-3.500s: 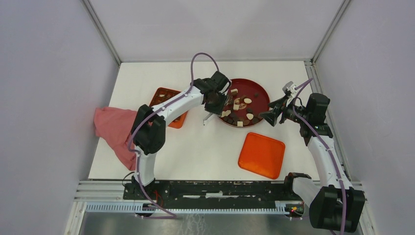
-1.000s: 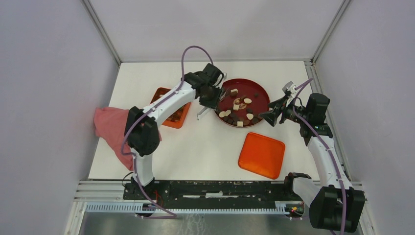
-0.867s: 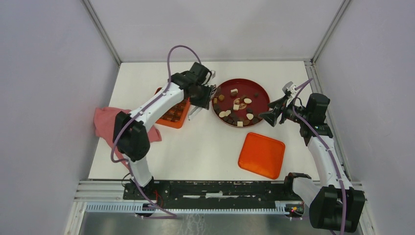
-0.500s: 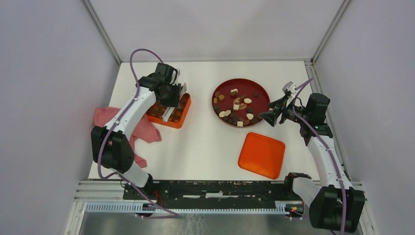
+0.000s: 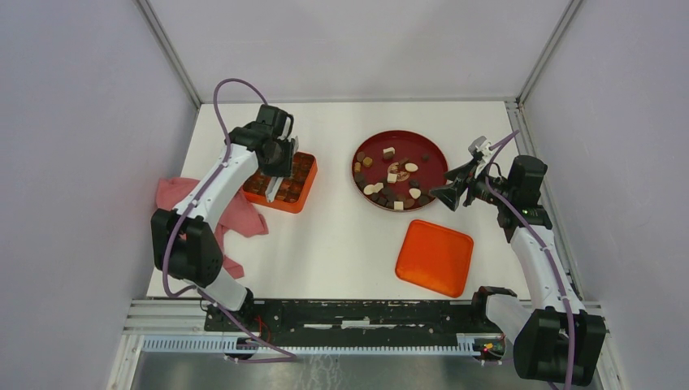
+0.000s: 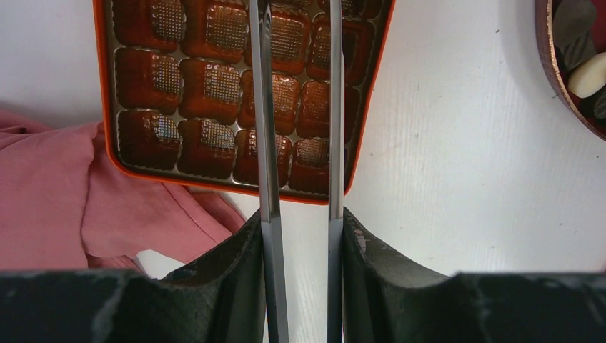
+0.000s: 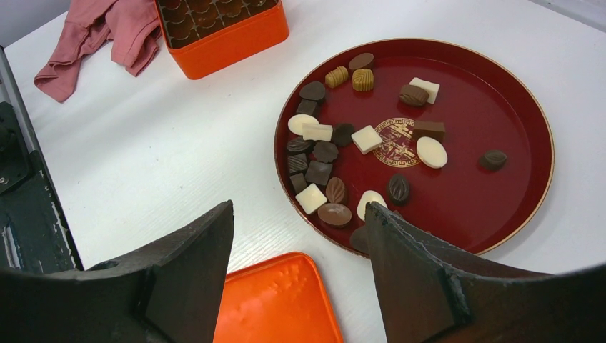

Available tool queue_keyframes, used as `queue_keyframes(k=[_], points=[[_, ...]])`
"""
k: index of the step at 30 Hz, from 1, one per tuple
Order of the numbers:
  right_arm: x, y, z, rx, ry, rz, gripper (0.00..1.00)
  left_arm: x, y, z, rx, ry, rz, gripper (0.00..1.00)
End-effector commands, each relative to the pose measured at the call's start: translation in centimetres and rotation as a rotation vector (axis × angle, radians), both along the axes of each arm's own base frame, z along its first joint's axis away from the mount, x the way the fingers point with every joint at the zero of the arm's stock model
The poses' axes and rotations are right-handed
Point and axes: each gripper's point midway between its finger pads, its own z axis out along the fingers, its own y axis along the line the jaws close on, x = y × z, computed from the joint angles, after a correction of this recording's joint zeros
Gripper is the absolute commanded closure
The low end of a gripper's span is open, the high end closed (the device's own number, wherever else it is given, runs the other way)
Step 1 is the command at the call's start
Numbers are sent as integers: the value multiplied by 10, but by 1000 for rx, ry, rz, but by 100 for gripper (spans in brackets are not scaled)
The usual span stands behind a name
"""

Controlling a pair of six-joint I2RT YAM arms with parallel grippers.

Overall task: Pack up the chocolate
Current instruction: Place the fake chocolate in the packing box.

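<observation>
Left claw [image 5: 275, 191] has swung from plate [image 5: 429, 172] to box [image 5: 299, 201], grip unclear; right claw [image 7: 300, 211] gapes empty.

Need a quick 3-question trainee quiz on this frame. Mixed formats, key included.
1. True or false: the left gripper hangs over the orange box.
2. Where does the orange lid lie? A) flat on the table, on the near side of the red plate; B) on the box; C) standing on edge.
3. Fill in: beside the plate of chocolates, the right gripper has its jaws ____.

Key: 1 true. 2 A. 3 open, with nothing between them.
</observation>
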Motion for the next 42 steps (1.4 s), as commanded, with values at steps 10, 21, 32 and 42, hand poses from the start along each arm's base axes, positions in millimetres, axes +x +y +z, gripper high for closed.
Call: queue_keyframes(k=[10,21,32,42], points=[[1,1,5,1,-37,13,27,10,9,-7,63,7,-27,95],[1,1,5,1,-35,14,27,6,12,-14,76,40,-26,81],[1,1,5,1,-34,14,27,7,10,-18,71,53,-28,72],[1,1,4,1,-33,13,27,7,10,-18,74,52,-27,61]])
